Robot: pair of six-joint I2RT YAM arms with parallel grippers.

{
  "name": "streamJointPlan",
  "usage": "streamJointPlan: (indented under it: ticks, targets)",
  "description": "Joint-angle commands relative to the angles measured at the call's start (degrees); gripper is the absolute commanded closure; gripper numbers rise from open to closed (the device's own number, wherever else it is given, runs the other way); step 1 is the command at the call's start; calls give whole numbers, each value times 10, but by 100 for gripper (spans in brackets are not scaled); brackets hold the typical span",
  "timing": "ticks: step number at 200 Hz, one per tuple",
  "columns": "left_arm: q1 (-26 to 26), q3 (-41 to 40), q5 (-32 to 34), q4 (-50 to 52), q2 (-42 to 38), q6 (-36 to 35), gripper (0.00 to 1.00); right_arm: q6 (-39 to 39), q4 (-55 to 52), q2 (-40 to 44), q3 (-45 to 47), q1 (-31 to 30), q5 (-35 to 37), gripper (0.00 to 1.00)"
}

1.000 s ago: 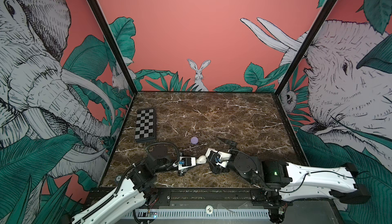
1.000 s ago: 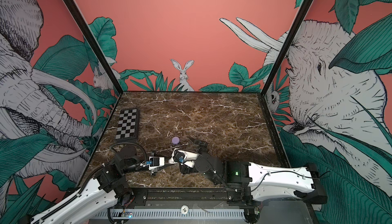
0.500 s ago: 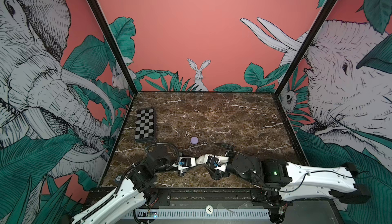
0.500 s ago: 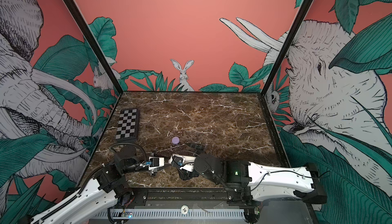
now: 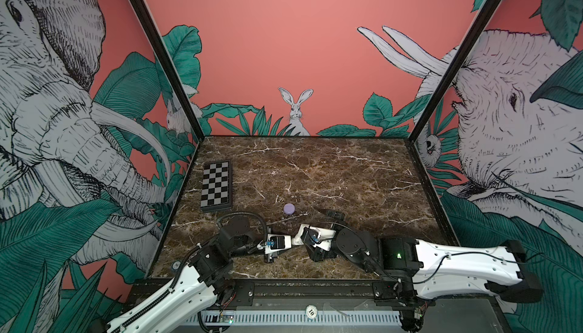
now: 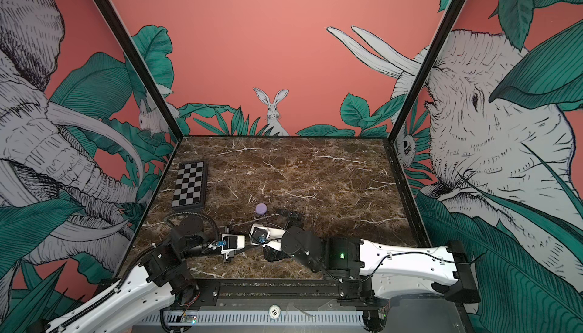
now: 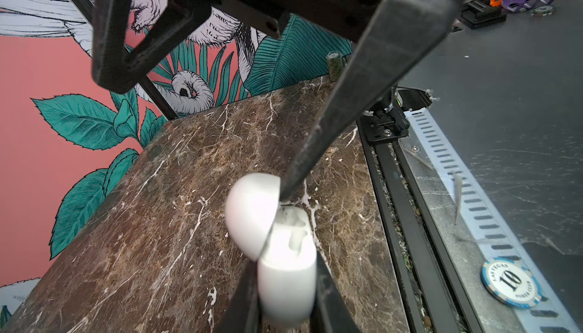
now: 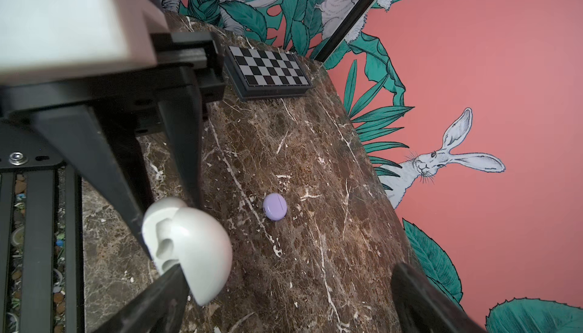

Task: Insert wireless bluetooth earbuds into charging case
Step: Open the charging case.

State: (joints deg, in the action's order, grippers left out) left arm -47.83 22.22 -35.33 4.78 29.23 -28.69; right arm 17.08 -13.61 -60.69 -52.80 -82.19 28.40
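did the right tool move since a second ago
Yes. In a top view the right tool has barely shifted sideways; it has mostly come down a little.

The table [image 5: 347, 173] lies open far and right; the chessboard [image 5: 216, 186] hugs the left wall, the lilac case [image 5: 289, 208] sits mid-table, and the left gripper [image 7: 285, 271], clamping the white case [image 8: 189, 252], crowds the near edge with the right gripper [image 8: 287, 270].
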Motion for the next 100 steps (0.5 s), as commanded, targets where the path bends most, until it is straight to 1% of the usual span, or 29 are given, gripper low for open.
streamJointPlan:
  ticks: [1,42,62,77,79,84,100]
  targets:
    - [-3,-6,-11,7,-1,-17,100,-7,18,10,-16,5,10,2]
    - [-2,-8,-14,0,-2,-20,100,-16,4,12,-20,15,3,2]
    - [-2,-11,-8,0,-4,-28,100,-35,9,47,-27,15,-7,2]
    - [-3,-14,4,2,-11,-36,100,-62,9,81,-39,18,22,2]
    - [-3,-14,19,3,-12,-37,100,-67,7,85,-41,18,28,2]
    - [-4,-14,31,7,-13,-42,100,-79,2,92,-48,21,41,2]
    - [-7,-6,50,22,-16,-52,100,-135,-60,102,-82,36,63,2]
